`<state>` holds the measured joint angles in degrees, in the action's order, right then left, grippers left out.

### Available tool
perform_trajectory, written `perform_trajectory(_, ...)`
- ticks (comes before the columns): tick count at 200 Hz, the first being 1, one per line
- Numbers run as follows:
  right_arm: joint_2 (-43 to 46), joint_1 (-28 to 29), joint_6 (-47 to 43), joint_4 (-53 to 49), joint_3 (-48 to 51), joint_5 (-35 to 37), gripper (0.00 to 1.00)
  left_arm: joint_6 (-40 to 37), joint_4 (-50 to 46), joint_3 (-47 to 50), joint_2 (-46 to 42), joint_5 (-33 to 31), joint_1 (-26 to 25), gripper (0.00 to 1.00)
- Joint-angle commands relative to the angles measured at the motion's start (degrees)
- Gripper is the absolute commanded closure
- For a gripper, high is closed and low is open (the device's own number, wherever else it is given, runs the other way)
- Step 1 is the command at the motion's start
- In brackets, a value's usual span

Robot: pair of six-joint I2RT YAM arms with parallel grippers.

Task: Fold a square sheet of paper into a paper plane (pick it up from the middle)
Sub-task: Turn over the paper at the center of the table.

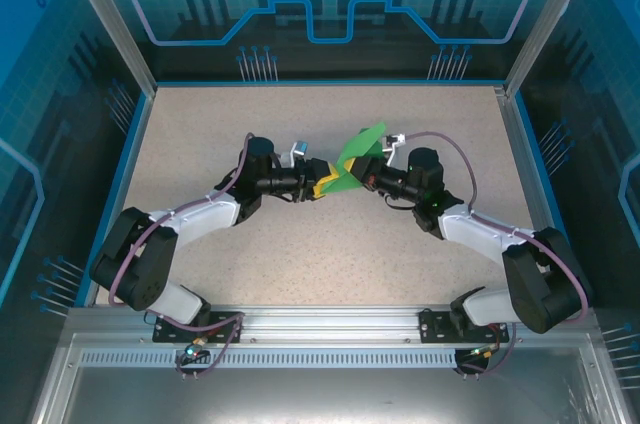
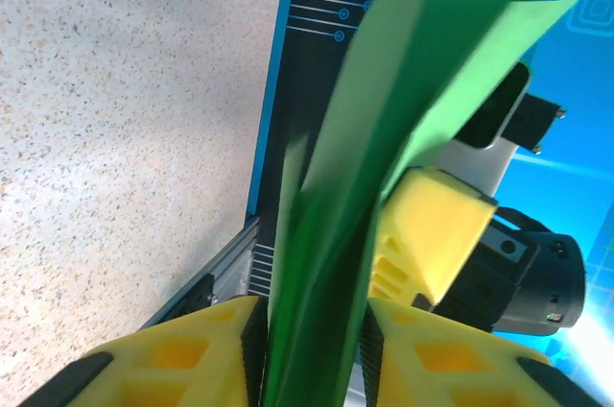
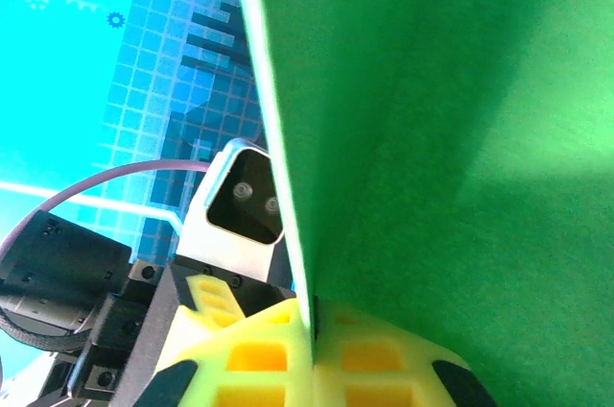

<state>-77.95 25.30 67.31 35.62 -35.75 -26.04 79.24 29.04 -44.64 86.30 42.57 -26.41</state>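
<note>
Top external: sheet of paper (image 1: 355, 154) over worktop (image 1: 300, 274) centre, far from edges; right gripper (image 1: 360, 176) clamped on it, left gripper (image 1: 322, 185) slightly apart around it.

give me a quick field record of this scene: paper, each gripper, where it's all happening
paper: green paper, partly folded, not yet a plane shape
paper position: lifted off the table, between the two grippers
left gripper: fingers on either side of the folded paper; whether it is clamped cannot be told
right gripper: shut on the paper, the sheet's edge running out of the seam between its fingers
layout: grippers face each other over mid-table
</note>
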Motion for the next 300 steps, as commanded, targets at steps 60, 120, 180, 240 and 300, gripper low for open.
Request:
perform_trajectory(60, -0.87, -1.87, 0.91, 2.44, 1.37, -1.43, 0.98, -4.17, -4.40, -3.59, -0.43, 2.77, 0.13, 0.90)
perform_trajectory(120, -0.29, -2.87, 0.60, 0.47, 2.07, -0.80, 0.76, -9.79, -10.77, -5.10, -1.34, 2.87, 0.81, 1.00)
perform_trajectory(180, 7.10, -6.15, -10.09, -21.80, -0.17, 3.85, 0.51, -35.80, -43.23, -14.87, -5.15, -6.84, 2.86, 1.00)
perform_trajectory(240, 11.93, -9.60, -16.38, -33.32, -0.20, 7.97, 0.37, -64.35, -76.29, -33.86, -4.66, -42.33, 1.88, 1.00)
perform_trajectory(300, 11.69, -11.34, -20.83, -38.25, -1.94, 9.61, 0.27, -81.66, -82.57, -39.32, -0.86, -80.87, -10.09, 1.00)
